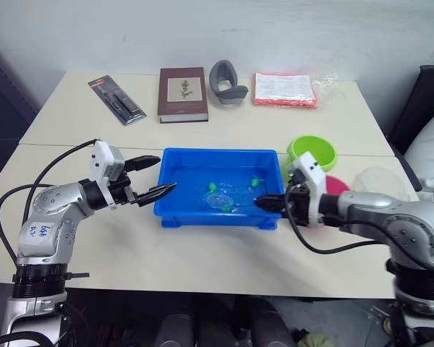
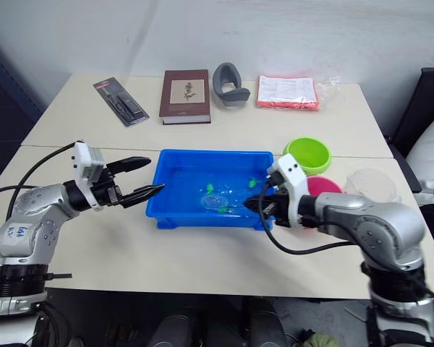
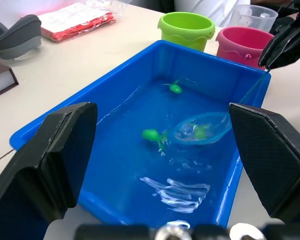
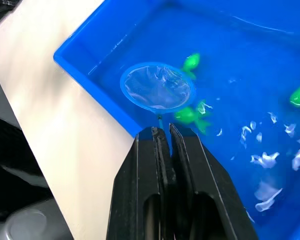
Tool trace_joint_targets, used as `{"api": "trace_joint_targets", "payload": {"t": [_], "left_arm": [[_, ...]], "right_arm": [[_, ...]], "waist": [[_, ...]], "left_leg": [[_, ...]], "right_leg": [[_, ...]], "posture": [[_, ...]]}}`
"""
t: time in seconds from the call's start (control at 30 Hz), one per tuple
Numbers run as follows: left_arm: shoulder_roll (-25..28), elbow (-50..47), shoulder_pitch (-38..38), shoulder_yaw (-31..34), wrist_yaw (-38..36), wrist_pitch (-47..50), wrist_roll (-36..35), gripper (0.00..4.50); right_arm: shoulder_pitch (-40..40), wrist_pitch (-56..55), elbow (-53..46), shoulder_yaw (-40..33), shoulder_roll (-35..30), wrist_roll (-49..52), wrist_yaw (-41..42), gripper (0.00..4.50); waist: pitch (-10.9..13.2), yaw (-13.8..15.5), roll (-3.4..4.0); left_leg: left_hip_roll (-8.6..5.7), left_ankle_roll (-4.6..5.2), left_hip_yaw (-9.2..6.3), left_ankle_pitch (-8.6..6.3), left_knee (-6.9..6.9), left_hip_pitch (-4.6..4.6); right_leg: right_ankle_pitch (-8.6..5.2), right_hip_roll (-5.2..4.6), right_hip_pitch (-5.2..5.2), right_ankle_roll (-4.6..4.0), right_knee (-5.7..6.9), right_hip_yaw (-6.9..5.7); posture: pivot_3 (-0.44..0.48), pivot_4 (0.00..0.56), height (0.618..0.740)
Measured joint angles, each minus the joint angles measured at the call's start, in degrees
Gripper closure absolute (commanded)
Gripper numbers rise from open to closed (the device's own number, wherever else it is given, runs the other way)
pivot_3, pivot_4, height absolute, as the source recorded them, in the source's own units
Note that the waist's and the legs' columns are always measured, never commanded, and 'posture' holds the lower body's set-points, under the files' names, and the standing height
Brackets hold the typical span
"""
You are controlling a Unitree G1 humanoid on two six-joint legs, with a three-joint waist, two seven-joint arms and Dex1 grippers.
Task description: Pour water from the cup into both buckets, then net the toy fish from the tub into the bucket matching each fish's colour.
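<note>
Now I see my right pincer (image 4: pixel 162 131) clenched on the thin blue handle of the small round blue-rimmed net (image 4: pixel 157 86), whose hoop lies in the water of the shallow bright blue plastic tub (image 1: pixel 172 210), beside tiny green plastic fish (image 4: pixel 191 114). My left pincer (image 1: pixel 156 178) is released, just beside the tub's left wall. The lime green bucket (image 1: pixel 312 152) and pink bucket (image 3: pixel 243 45) stand on the pale surface (image 1: pixel 130 246) right of the tub.
</note>
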Motion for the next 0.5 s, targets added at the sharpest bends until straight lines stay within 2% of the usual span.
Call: {"api": "trace_joint_targets", "payload": {"t": [0.13, 0.3, 0.5], "left_arm": [[-0.01, -0.01, 0.09, 0.06, 0.11, 0.00, 0.00, 0.01], [-0.39, -0.01, 0.05, -0.18, 0.21, 0.00, 0.00, 0.01], [-0.35, 0.04, -0.44, -0.18, 0.02, 0.00, 0.00, 0.01]], "right_arm": [[-0.23, -2.65, -0.29, 0.40, -4.44, -2.50, 2.38, 4.50], [-0.13, -2.89, 0.23, 1.10, -3.20, -3.85, 1.76, 4.50], [-0.54, 5.75, 3.01, 1.27, 0.30, -2.00, -0.06, 4.50]], "waist": [[0.00, -0.15, -0.01], [0.00, -0.29, -0.01], [0.00, -0.23, -0.01]], "left_leg": [[0.00, 0.02, 0.01, -0.02, -0.04, -0.01], [0.05, -0.06, 0.02, 0.01, -0.06, 0.00], [0.05, -0.06, 0.01, 0.01, -0.05, 0.00]], "right_leg": [[0.01, 0.01, 0.01, 0.03, -0.17, -0.01], [0.02, 0.06, 0.00, 0.03, -0.15, -0.02], [0.01, 0.04, 0.00, 0.02, -0.15, -0.01]], "posture": [[0.000, 0.150, 0.740], [0.000, 0.150, 0.740], [0.000, 0.150, 0.740]]}}
